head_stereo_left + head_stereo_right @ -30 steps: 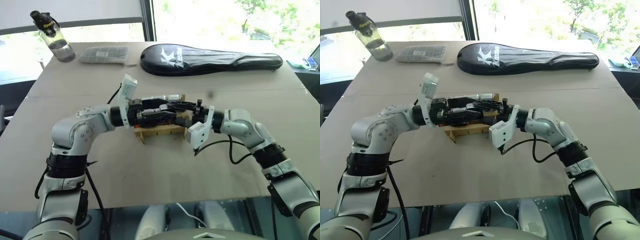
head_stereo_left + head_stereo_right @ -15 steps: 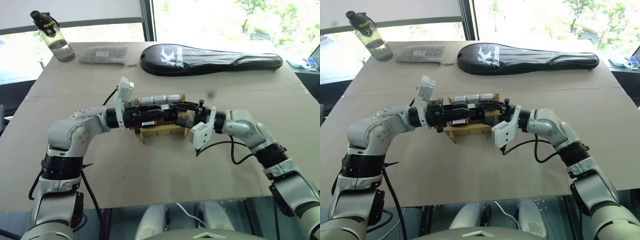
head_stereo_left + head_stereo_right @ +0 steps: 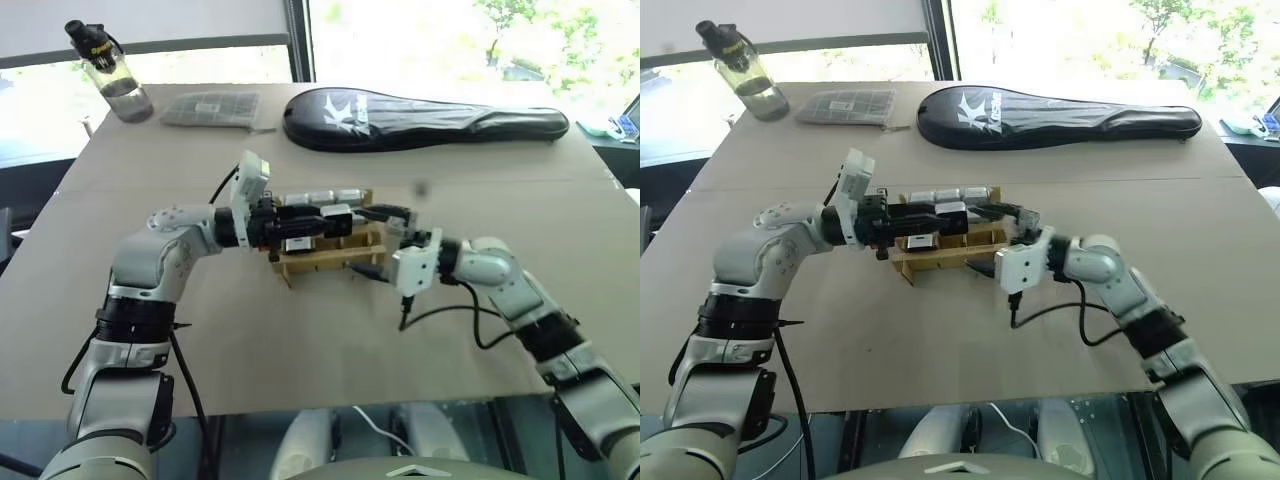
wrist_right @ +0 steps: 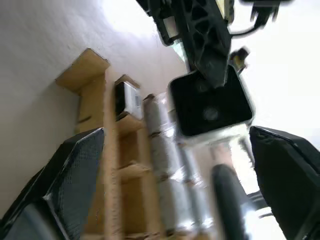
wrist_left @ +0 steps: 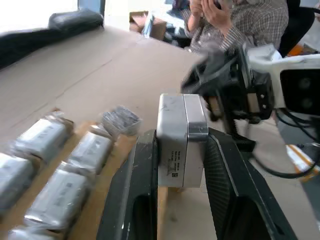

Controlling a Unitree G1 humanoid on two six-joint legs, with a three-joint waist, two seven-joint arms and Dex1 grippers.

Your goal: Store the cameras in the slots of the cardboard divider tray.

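A silver-grey camera (image 5: 181, 135) hangs just above the tan cardboard divider tray (image 3: 322, 262), with my left gripper (image 3: 325, 222) shut on its two sides. In the right wrist view its black lens face (image 4: 210, 107) points toward my right gripper (image 3: 373, 242). That gripper stands open a short way to the right of the camera, nothing between its fingers. Several film-wrapped cameras (image 5: 55, 195) fill the tray's far rows. One more camera (image 4: 125, 100) sits in a near slot.
At the table's far side lie a water bottle (image 3: 108, 72), a flat grey gridded tray (image 3: 208, 108) and a long black racket bag (image 3: 420, 105). A person (image 5: 235, 20) sits beyond the table. Bare tabletop lies in front of the tray.
My left gripper closed on the camera that the right gripper was holding. The right gripper then opened and drew away to the right and downward.
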